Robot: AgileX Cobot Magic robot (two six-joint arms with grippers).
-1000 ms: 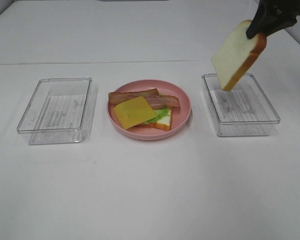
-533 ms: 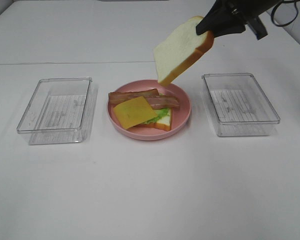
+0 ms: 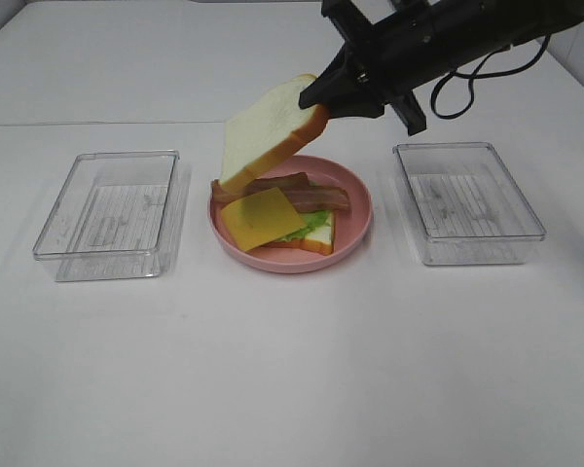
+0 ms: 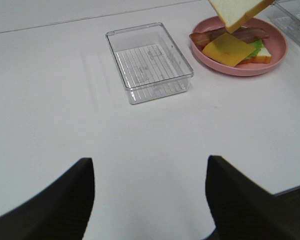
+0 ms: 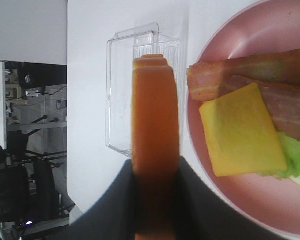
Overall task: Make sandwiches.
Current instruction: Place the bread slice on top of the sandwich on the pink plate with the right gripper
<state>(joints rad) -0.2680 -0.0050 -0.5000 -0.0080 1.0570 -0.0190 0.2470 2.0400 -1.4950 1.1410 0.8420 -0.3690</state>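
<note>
Right claw (image 3: pixel 316 97): clamped on top bread slice (image 3: pixel 269 139) by its crust, tilted, ready for capping.
Stack (image 3: pixel 282 214): below claw, awaiting lid.
Left claw (image 4: pixel 150 172): wide, idle.

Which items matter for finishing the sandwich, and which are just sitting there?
In play: bread slice held in right gripper; on pink plate: cheese, bacon, lettuce, bottom bread.
Idle: left tray, right tray, left gripper.

Clear glossy plastic trays (image 3: pixel 107 214), matt pink plate (image 3: pixel 355 229), smooth white tabletop (image 3: pixel 292 370)
</note>
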